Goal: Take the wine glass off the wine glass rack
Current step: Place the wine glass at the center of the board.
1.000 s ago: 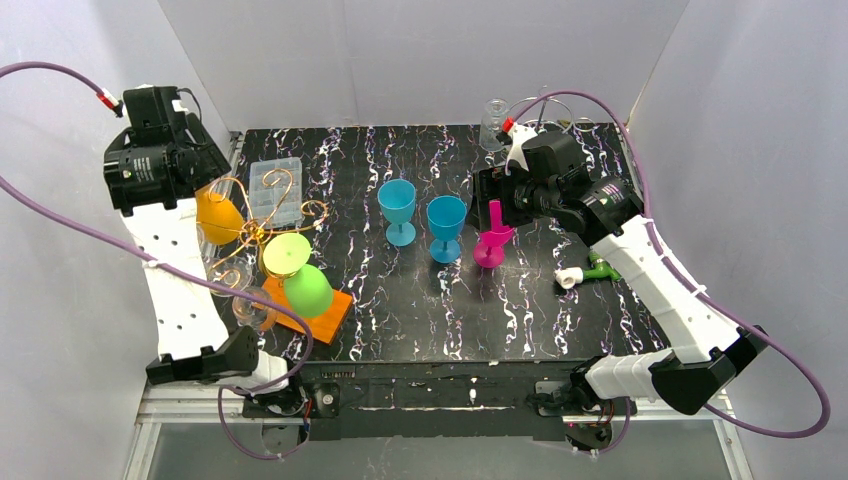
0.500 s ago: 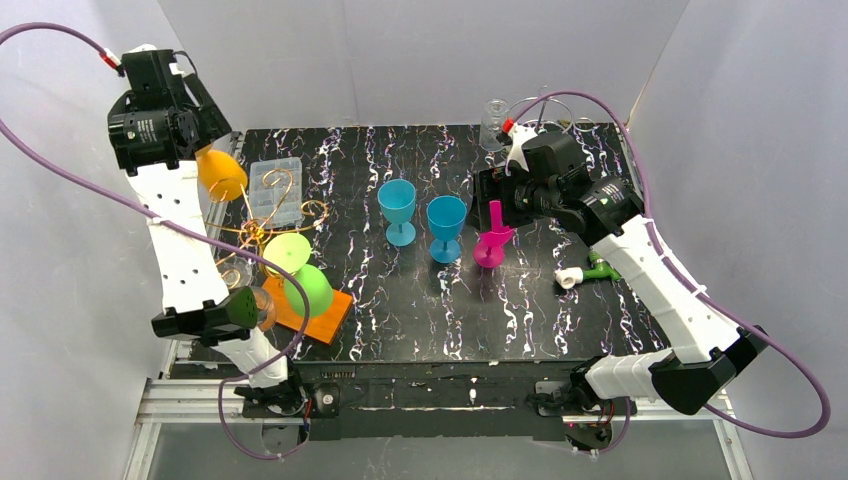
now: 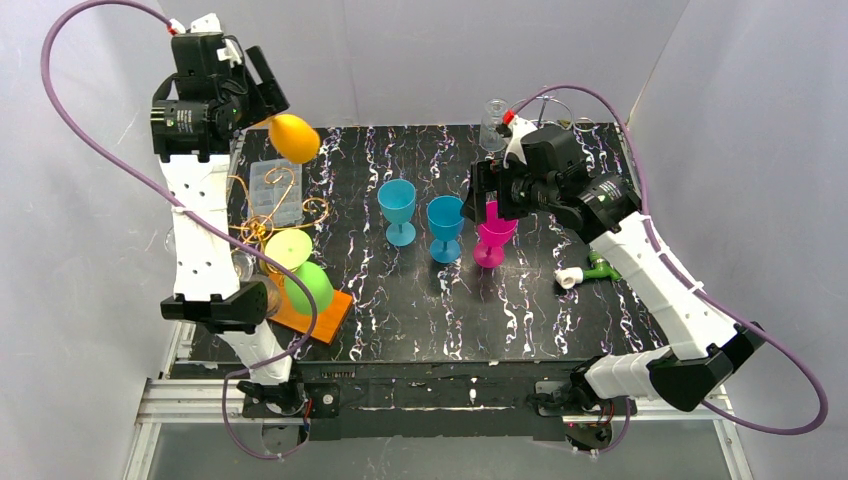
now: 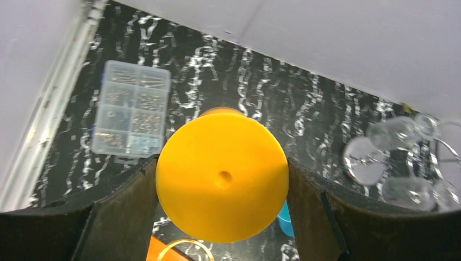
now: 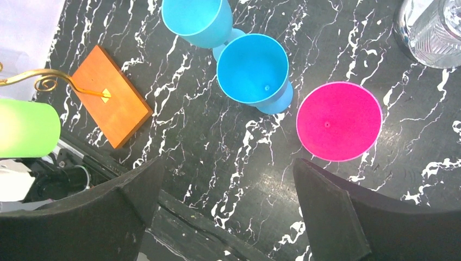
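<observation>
Now the orange wine glass (image 3: pixel 293 137) is gripped across its width by the left gripper (image 3: pixel 272 112), jaws part-open, high over the table's back-left corner, clear of the wire rack (image 3: pixel 262 225). It is judged light, smooth and slippery. The right gripper (image 5: pixel 228 206) is spread wide, empty.

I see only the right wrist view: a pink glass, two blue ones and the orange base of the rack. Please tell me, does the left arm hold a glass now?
Observer: Yes. The left gripper holds the orange wine glass, at its foot, high above the far left of the table.
Operator: Is that glass free of the rack?
Observer: Yes. The wire rack stands apart from it, lower and closer to the table's front edge.
Operator: Are other glasses at the rack?
Observer: Clear glasses sit there beside the green glass.
</observation>
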Controlling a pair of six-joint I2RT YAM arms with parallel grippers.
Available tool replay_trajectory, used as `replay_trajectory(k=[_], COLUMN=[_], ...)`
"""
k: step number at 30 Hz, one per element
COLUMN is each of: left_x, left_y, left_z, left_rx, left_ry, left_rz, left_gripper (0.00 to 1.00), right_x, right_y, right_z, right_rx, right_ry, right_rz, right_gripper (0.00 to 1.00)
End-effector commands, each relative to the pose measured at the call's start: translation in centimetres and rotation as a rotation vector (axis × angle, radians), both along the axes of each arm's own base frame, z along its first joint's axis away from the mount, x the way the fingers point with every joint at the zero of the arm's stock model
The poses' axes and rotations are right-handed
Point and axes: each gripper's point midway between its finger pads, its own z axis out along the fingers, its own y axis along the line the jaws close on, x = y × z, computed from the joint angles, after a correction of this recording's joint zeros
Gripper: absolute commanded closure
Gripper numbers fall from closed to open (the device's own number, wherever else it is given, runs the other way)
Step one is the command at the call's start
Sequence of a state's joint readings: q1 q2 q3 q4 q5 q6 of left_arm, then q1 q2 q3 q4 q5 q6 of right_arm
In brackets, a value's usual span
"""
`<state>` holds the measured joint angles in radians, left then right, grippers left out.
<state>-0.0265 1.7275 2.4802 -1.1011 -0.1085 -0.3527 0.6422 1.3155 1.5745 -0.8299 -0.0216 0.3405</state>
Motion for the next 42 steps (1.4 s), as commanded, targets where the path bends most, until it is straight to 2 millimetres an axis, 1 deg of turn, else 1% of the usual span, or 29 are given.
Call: replay_trajectory(k=[1,7,14,20,23,24,27,31,35,38,40,42], left_x=[-2.1,-4.9,-8.4,-10.8,-11.8,-12.1,-12.7,-12.9,-12.8,-12.8,-12.9,-12.8], left_y=[-2.7,-4.5,-6.0,-8.3,-9.7,-10.1,-11.2,-12.4,-13.2,-13.8,-14.2,-14.4], left_z=[3.8,4.2,4.6,5.1,5.6,5.7,6.2,6.5,6.7,7.0,7.3,7.1], left_rx=[-0.095,-0.157,-0.223,-0.345,-0.418,-0.442,-0.507,-0.591,-0.655,-0.700,-0.727,-0.746], left_ry=[-0.117,-0.121,-0.127,-0.125,-0.136,-0.137,-0.142,-0.133,-0.124,-0.129,-0.132,-0.125], left_rz=[-0.091,-0.172,-0.246,-0.336,-0.390,-0.409,-0.456,-0.507,-0.537,-0.569,-0.588,-0.595], left_gripper=[0.38,0.38,0.38,0.38,0.38,0.38,0.38,0.38,0.38,0.38,0.38,0.38], right_x=[1.4,1.8,1.7,1.3,1.0,0.9,0.3,-0.6,-1.3,-1.7,-1.7,-1.8], right_y=[1.3,2.7,4.9,7.3,8.2,8.5,9.1,9.1,9.1,9.2,9.4,9.5], right_z=[3.5,4.5,5.7,6.9,8.1,9.0,11.1,13.8,15.2,15.8,15.8,16.0], right_rx=[0.100,0.179,0.320,0.478,0.580,0.628,0.749,0.894,0.996,1.056,1.078,1.101], right_ry=[-0.093,-0.111,-0.116,-0.103,-0.110,-0.129,-0.145,-0.158,-0.149,-0.134,-0.114,-0.099], right_rz=[-0.020,0.002,0.054,0.119,0.152,0.167,0.201,0.229,0.255,0.275,0.286,0.298], right_gripper=[0.02,0.01,0.02,0.02,0.02,0.02,0.02,0.01,0.02,0.04,0.08,0.17])
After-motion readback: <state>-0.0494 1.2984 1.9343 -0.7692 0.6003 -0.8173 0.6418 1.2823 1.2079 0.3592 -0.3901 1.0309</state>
